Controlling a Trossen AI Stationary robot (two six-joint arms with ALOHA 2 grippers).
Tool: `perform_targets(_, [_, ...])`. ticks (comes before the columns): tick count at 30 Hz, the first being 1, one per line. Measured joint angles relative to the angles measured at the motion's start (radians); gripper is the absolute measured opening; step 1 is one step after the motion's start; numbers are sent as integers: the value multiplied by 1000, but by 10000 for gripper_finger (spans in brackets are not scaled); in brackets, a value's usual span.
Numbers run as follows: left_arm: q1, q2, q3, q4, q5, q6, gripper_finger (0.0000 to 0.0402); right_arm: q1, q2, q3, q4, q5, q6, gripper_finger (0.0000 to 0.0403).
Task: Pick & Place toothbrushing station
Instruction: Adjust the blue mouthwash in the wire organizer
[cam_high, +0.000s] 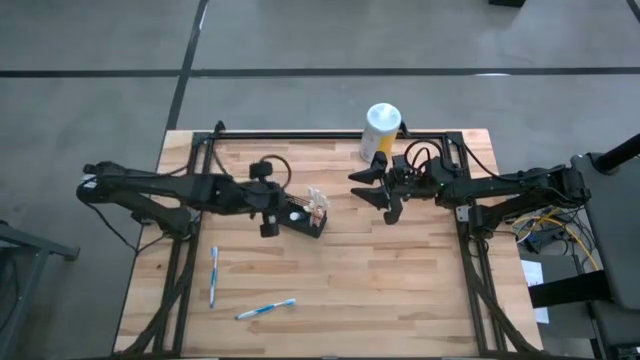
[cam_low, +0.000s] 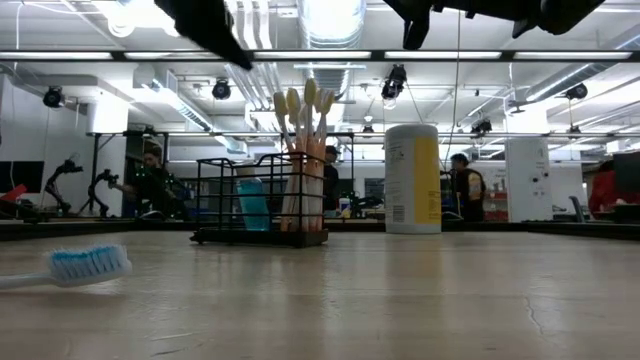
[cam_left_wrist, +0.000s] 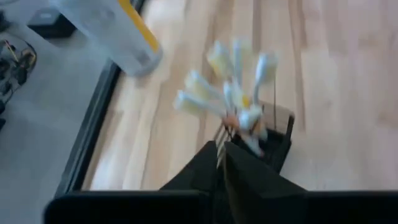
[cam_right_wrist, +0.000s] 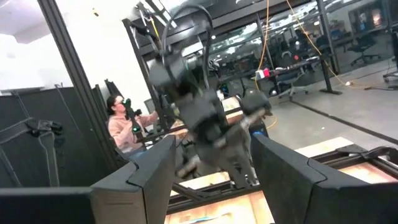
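Your toothbrushing station (cam_high: 308, 217) sits mid-frame on the worktop (cam_high: 400, 280), holding pale upright toothbrushes (cam_low: 303, 150). The left claw (cam_high: 283, 215) is closing in the air above it; the right claw (cam_high: 378, 190), fingers apart, hovers right of centre.

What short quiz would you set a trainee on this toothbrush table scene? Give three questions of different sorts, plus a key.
1. True or false: the wire-mesh basket lies tipped on its side.
2. How many toothbrushes lie loose on the table, outside the basket? A) one B) two C) four
3. Which gripper is at the basket, and which hangs open near the white-topped canister?

Key
1. False: it stands upright with brushes in it.
2. B
3. The left gripper is at the basket. The right gripper hangs open near the canister.
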Motion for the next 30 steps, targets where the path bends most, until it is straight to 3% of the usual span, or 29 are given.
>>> perform_targets(4, [0, 42, -55, 6, 2, 8, 6, 0, 0, 0, 0, 0, -1, 203])
perform_targets(9, [1, 98, -89, 71, 14, 7, 8, 0, 0, 0, 0, 0, -1, 203])
perform_targets(15, [15, 150, -89, 119, 99, -5, 4, 1, 0, 0, -1, 0, 0, 203])
perform_targets(30, [20, 171, -89, 86, 102, -52, 6, 1, 0, 0, -8, 0, -1, 203])
